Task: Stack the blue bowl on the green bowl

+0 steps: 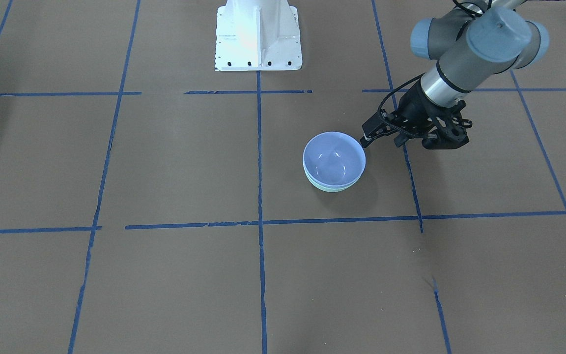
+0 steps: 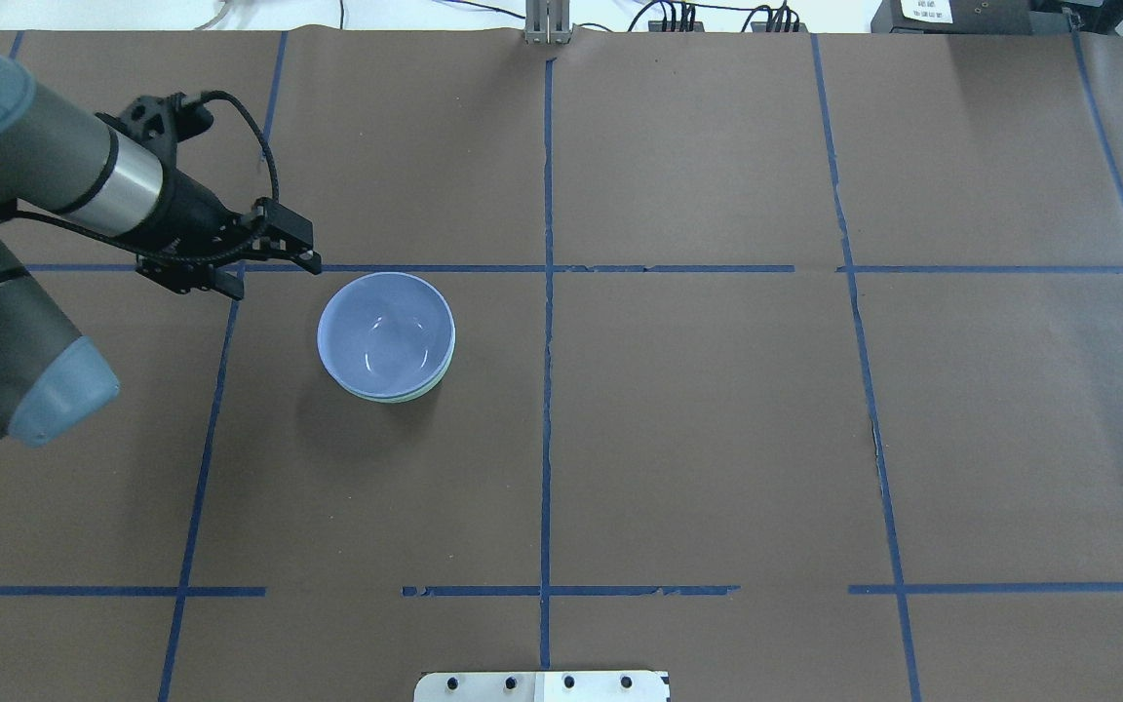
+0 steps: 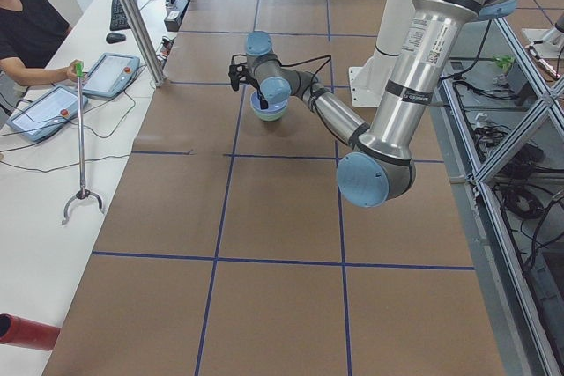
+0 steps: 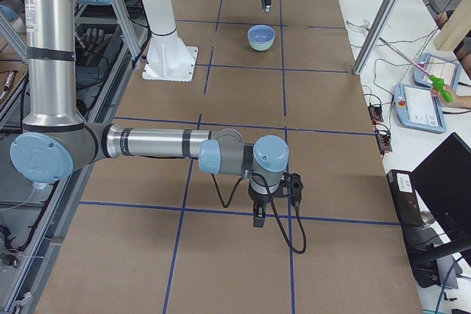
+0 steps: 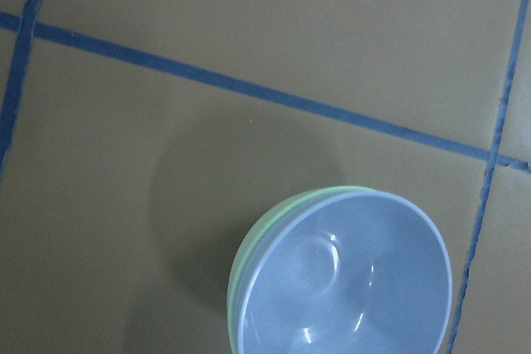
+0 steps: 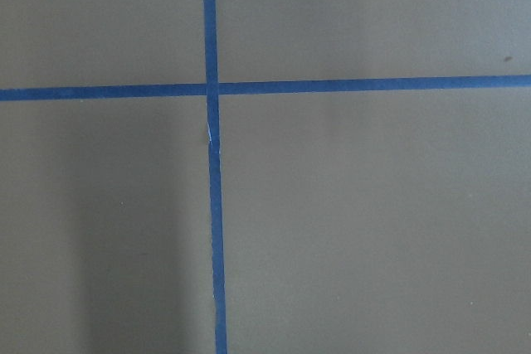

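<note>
The blue bowl (image 1: 333,160) sits nested inside the green bowl (image 1: 329,187), both upright on the brown table. Only the green bowl's rim and lower wall show under it. The pair also shows in the overhead view, blue bowl (image 2: 386,331) and green bowl (image 2: 407,397), and in the left wrist view, blue bowl (image 5: 348,283) and green bowl (image 5: 247,256). My left gripper (image 1: 382,141) (image 2: 272,276) hangs just beside the bowls' rim, apart from it, open and empty. My right gripper (image 4: 259,218) is far from the bowls over bare table; it is open.
The white robot base (image 1: 258,37) stands at the table's robot-side edge. Blue tape lines (image 2: 547,292) divide the brown table into squares. Operators and tablets (image 3: 106,72) are at a side desk. A grabber stick (image 3: 81,138) stands there.
</note>
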